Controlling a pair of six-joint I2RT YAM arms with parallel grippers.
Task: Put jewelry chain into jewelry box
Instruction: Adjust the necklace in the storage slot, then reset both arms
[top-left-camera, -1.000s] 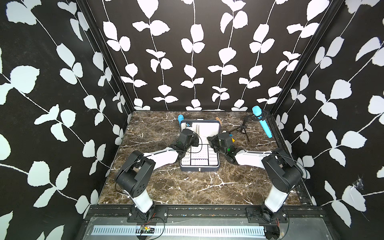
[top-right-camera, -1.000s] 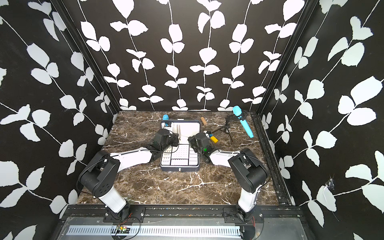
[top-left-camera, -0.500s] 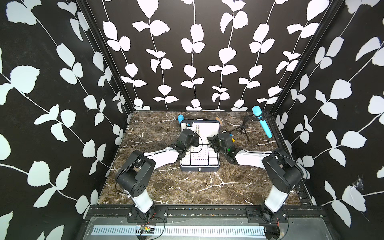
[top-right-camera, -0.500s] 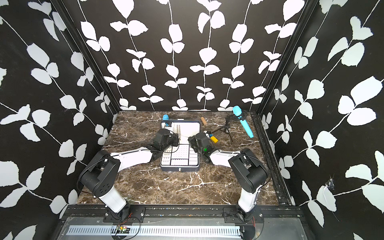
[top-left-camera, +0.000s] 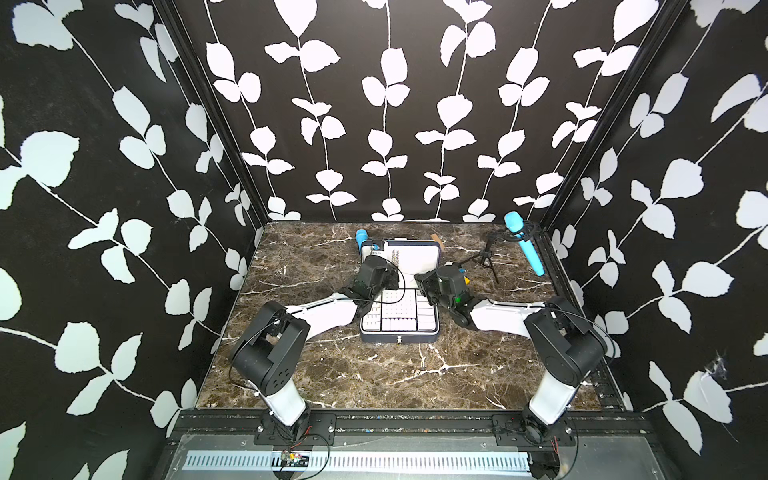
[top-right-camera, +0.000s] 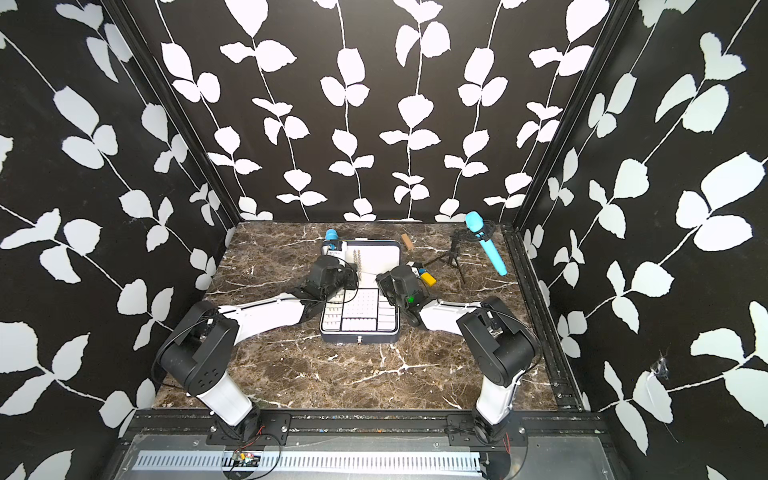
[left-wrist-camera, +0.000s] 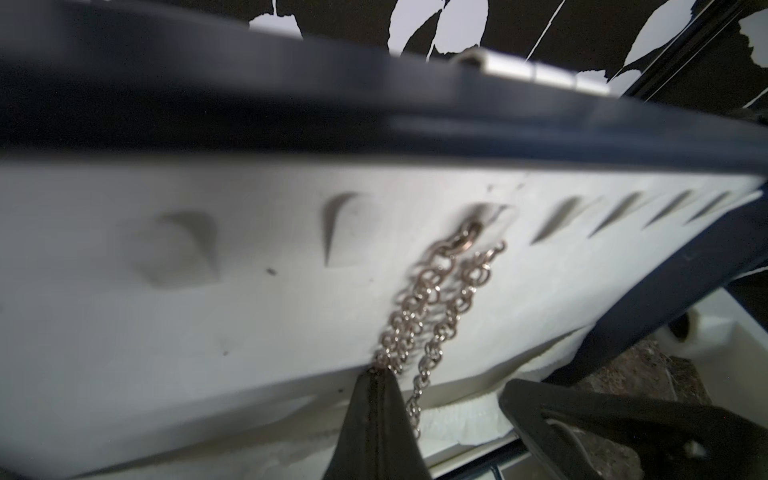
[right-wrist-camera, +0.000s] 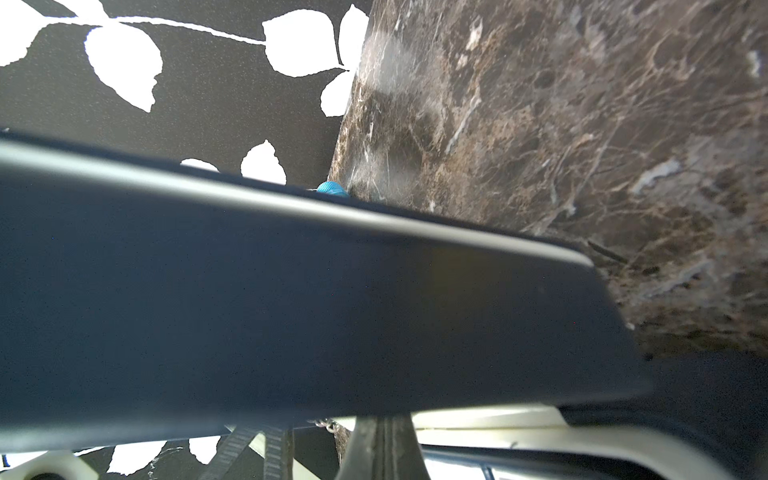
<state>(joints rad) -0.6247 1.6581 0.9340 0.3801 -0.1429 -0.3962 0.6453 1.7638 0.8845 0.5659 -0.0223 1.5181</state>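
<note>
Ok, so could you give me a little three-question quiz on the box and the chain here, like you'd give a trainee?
1. Pick one: the left tool is shut on A) the jewelry chain, B) the blue microphone, C) the yellow block.
2. True or false: the jewelry chain lies on the marble table.
3. Fill in: the chain hangs from a slot in the ___ lining of the open jewelry box lid.

Key: 1 A. 2 False, it hangs against the lid. 3 white.
</note>
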